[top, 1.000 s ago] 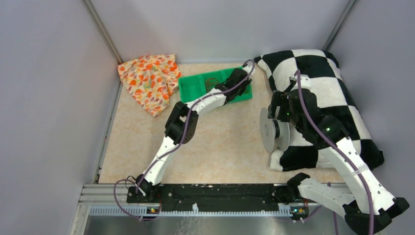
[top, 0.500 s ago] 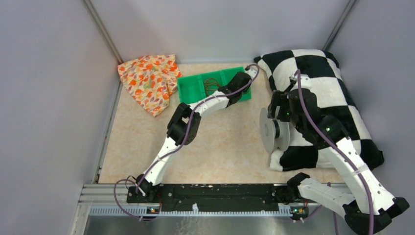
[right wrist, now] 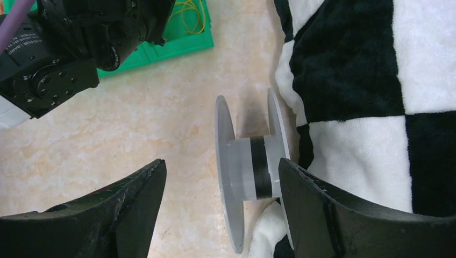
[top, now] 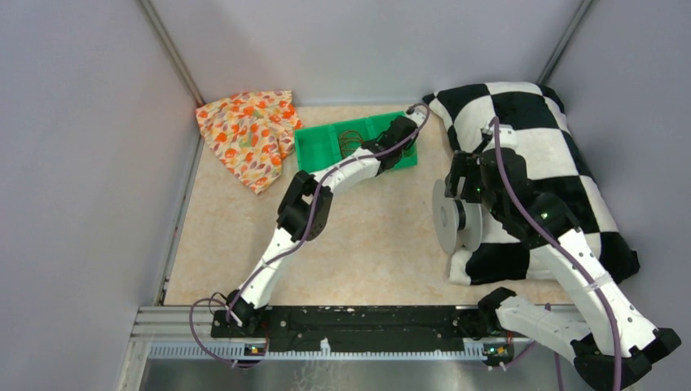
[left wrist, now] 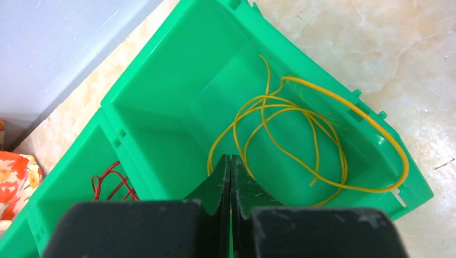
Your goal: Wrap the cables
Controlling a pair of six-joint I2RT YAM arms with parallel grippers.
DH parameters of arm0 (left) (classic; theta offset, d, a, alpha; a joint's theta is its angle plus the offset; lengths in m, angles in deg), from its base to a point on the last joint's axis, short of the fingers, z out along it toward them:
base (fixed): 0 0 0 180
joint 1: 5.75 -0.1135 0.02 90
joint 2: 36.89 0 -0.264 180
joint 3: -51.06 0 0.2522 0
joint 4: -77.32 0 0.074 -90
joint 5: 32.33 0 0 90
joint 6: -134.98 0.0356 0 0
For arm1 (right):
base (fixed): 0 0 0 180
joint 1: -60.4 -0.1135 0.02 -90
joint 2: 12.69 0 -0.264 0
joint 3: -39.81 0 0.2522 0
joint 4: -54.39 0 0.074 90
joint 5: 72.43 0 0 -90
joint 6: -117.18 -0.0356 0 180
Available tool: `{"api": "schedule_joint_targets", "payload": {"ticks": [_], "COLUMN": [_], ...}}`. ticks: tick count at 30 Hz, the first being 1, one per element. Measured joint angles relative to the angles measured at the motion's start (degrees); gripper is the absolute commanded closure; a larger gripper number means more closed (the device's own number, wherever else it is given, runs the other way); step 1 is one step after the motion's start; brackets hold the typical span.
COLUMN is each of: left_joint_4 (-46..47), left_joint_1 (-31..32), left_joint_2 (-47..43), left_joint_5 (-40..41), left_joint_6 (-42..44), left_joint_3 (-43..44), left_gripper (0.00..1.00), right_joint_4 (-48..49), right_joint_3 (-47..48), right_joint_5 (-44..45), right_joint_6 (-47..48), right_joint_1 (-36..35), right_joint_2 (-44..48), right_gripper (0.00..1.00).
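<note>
Down in the green tray (left wrist: 161, 70) with the left tool (left wrist: 230, 165), tips pressed flat together, no gap showing. Right at those tips: the cables (left wrist: 315, 156), thin yellow wire in loose loops on the floor of the end compartment. Spreads ahead and off to the right of the tool, long way of the coil running from the tips out toward the tray's right-hand corner, 1 big loop riding up against the rim there. Nearest strands touching or just beside the tips; cannot tell whether 1 is actually nipped or merely brushing past. Red wire (left wrist: 110, 180) to the left of the tool, next compartment over, apart from all this.

Over at the right tool (right wrist: 220, 185): fingers spread wide, gripping nothing, clear spool (right wrist: 250, 166) lying between and beyond them, on edge against the checkered pillow (right wrist: 349, 64). Well apart from the tray, so clearly the left arm's pick.

Looks like the grab step, wrapping not yet begun. Coming next: left tool opens again, then closes anew before any lift, with the trailing loops to the right likely to snag on the rim.
</note>
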Motion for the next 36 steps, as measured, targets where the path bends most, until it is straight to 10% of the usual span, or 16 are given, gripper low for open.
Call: {"api": "schedule_joint_targets", "payload": {"ticks": [15,24,36], "left_joint_4": [0.44,-1.03,-3.96], "left_joint_1": [-0.15,-0.22,-0.22], "left_joint_2": [-13.31,-5.38,0.17], "left_joint_5": [-5.53,-5.62,-5.42], "left_joint_6": [-7.41,-8.55,-5.81], "left_joint_3": [-1.11,7.85,6.16], "left_gripper": [0.99,0.56,0.47], "right_joint_4": [1.18,1.42,1.49], "right_joint_3": [-0.48,-1.49,-2.6], "right_joint_5": [-0.15,-0.35,-0.74], "right_joint_6": [0.0,-0.09,-0.11], "right_joint_1": [0.0,0.0,0.0], "right_joint_2": [0.7,1.46,1.14], "right_gripper": [0.23,0.23,0.23]}}
